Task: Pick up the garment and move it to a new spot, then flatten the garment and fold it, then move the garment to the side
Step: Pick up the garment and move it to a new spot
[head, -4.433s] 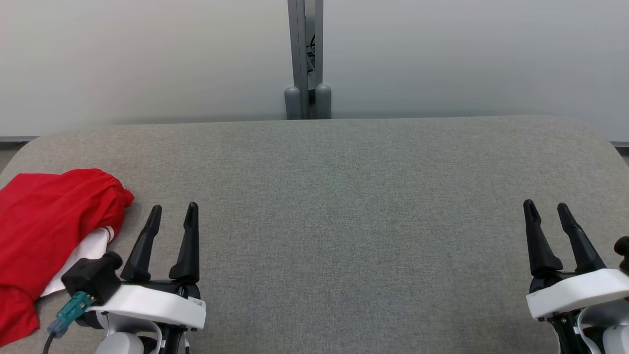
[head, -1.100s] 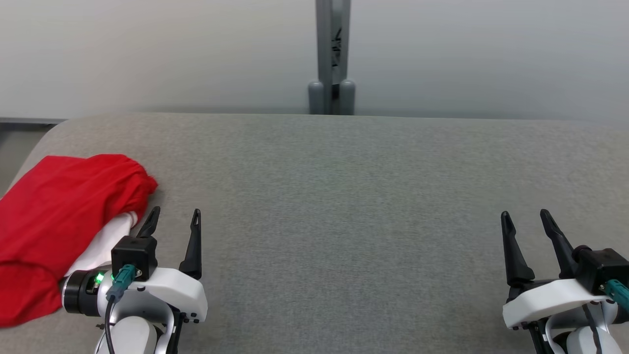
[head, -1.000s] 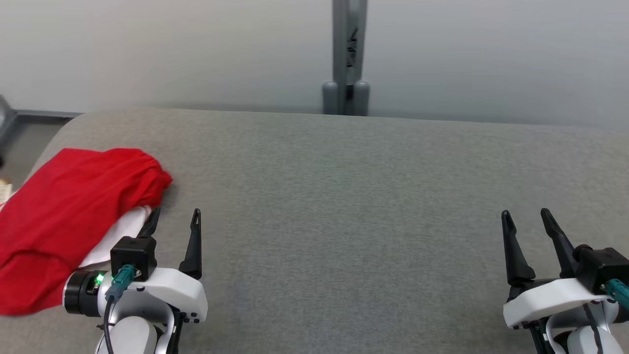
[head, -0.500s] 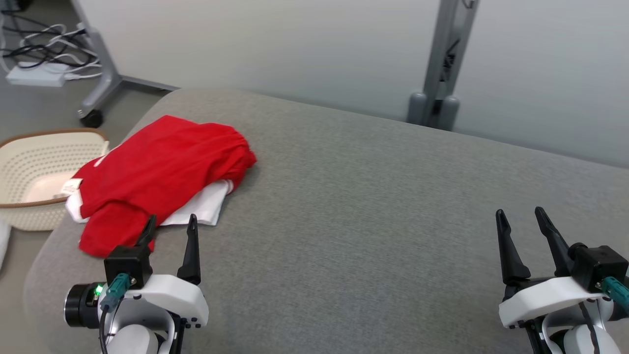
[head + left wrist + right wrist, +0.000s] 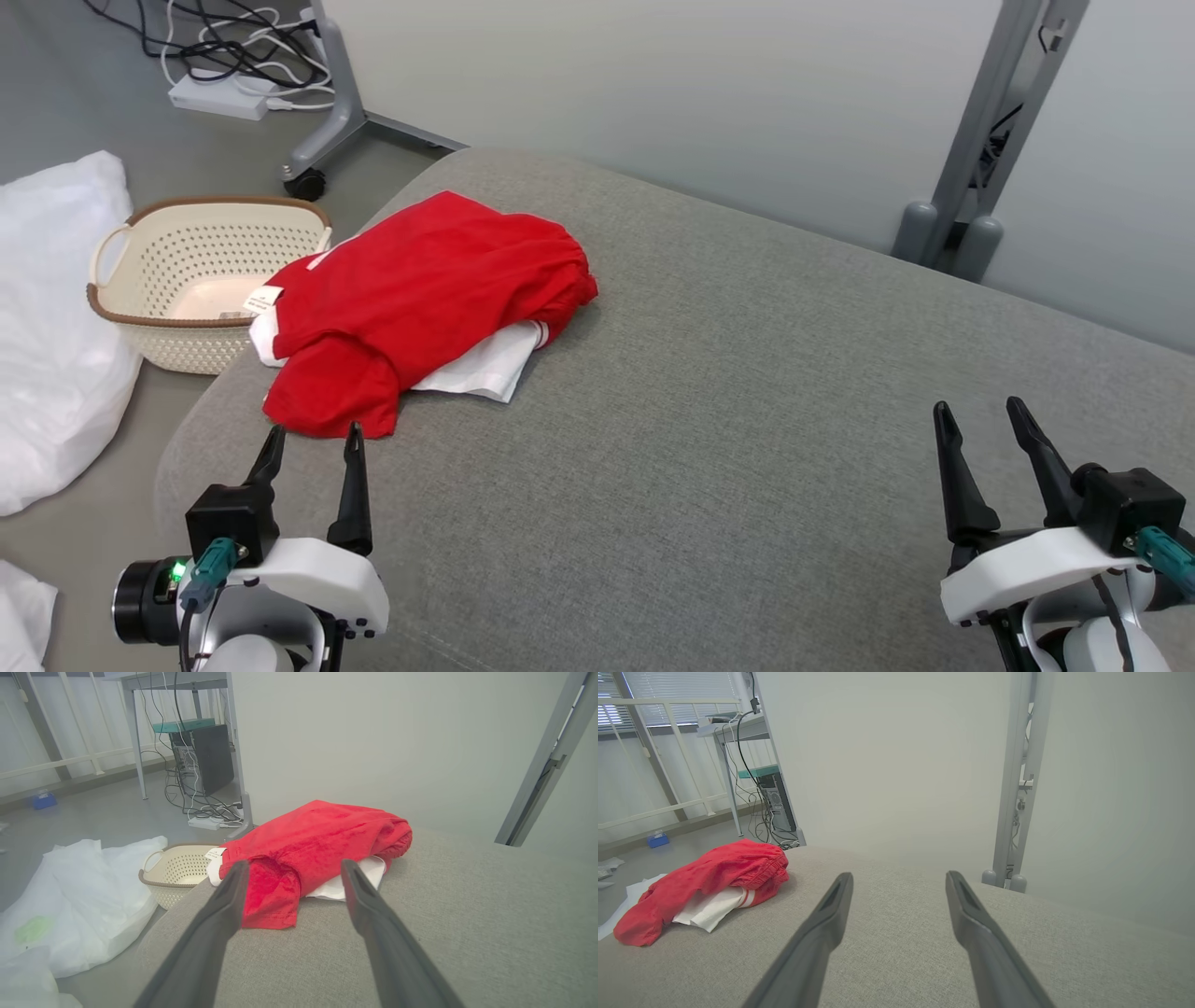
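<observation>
Moved: robot's view only, swung left; crumpled red-and-white cloth garment (image 5: 420, 289) unshifted at grey fabric-covered counter's (image 5: 747, 420) left edge. Left gripper (image 5: 315, 431), right gripper (image 5: 977, 406): fingers apart, empty.

one garment (image 5: 420, 289), one basket (image 5: 173, 347), two grippers (image 5: 314, 431) (image 5: 977, 407), one padded table (image 5: 700, 420)

The head camera is looking down over the left end of the tabletop (image 5: 747, 392). Both wrist cameras are facing low along it, sharing the red garment (image 5: 420, 289).

Red-and-white garment (image 5: 420, 289), grey table (image 5: 728, 420), cream basket (image 5: 177, 252)
</observation>
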